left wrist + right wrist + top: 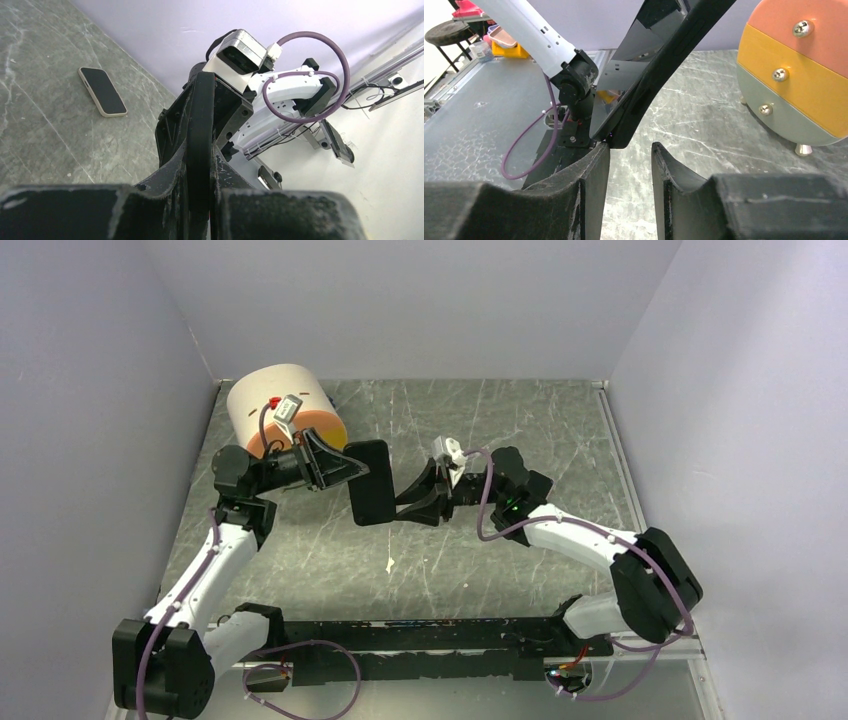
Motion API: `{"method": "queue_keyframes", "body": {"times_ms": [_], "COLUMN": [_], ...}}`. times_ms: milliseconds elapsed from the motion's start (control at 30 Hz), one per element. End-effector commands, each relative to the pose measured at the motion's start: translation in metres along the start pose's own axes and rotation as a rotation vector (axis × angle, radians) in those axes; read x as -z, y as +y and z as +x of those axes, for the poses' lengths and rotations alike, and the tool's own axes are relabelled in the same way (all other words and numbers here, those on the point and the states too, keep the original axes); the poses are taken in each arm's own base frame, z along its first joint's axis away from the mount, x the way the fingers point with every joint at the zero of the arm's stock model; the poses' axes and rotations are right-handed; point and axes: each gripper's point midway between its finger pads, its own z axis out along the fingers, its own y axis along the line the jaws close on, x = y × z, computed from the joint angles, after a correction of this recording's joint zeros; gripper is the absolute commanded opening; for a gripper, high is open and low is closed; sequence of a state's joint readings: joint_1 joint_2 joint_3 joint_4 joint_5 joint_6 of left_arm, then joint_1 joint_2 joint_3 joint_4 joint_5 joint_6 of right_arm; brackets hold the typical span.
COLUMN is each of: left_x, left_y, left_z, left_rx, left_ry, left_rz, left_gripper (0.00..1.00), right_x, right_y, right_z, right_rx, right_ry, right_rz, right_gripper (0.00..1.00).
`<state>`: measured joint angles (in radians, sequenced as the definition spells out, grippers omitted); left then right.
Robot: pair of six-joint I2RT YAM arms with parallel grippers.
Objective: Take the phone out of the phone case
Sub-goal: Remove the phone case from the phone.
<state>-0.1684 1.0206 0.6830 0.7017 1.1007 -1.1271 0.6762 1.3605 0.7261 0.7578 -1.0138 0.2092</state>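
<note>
The phone case [370, 485] hangs in the air over the middle of the table [520, 420]. It is pinched along its 9 o'clock edge by the left gripper [347, 468], whose jaws are clamped tight on it. The phone [620, 97] appears to sit inside, since a glossy face shows against the black rim in the right wrist view. The right gripper [630, 150] stands at the case's 3 o'clock side with a narrow gap between its jaws and nothing in them. The case's lower corner rests just over one fingertip, not between the two.

The risks, as I judge them:
- The left hold is on one edge only, so a push at the opposite corner could lever the case out of the pinch and drop it.
- If the right jaws close over rim and phone together, they squeeze the pair instead of parting them.
- A phone that pops free up here lands on the hard table.

Several things are hard to make out: whether any corner of the phone has lifted from the rim, where exactly the left jaws bear, and the case's far end, which is cut off in the right wrist view. A cream-edged handset [102, 91] lies flat on the table in the left wrist view — from above only a corner of it shows, behind the right arm's wrist, and I cannot tell its part in the task.
</note>
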Motion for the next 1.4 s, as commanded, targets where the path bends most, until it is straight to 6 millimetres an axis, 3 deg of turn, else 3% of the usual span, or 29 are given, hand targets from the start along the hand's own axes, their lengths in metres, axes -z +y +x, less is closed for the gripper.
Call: {"method": "queue_keyframes", "body": {"times_ms": [0, 267, 400, 867, 1100, 1367], "left_x": [0.002, 0.002, 0.002, -0.004, -0.008, -0.012], "left_y": [-0.030, -0.028, -0.033, -0.035, -0.007, 0.049], "left_z": [-0.001, -0.001, 0.000, 0.003, 0.007, 0.012], "left_rx": [-0.021, 0.002, 0.025, 0.062, 0.080, 0.130], "left_ry": [-0.004, -0.027, -0.035, -0.059, -0.068, -0.080], "left_rz": [0.065, 0.080, 0.124, 0.129, 0.038, -0.150], "left_gripper": [0.03, 0.02, 0.02, 0.02, 0.03, 0.03], "right_x": [-0.005, -0.008, -0.008, -0.017, -0.017, -0.014], "right_y": [-0.027, -0.030, -0.040, -0.038, -0.021, -0.023], "right_z": [-0.020, -0.028, -0.021, -0.032, -0.052, -0.046], "right_rx": [0.050, 0.005, -0.025, -0.043, -0.070, -0.238], "right_ry": [-0.049, -0.100, -0.103, -0.169, -0.241, -0.286], "right_rz": [0.110, 0.127, 0.175, 0.142, 0.068, 0.106], "right_gripper": [0.38, 0.36, 0.36, 0.36, 0.35, 0.29]}}
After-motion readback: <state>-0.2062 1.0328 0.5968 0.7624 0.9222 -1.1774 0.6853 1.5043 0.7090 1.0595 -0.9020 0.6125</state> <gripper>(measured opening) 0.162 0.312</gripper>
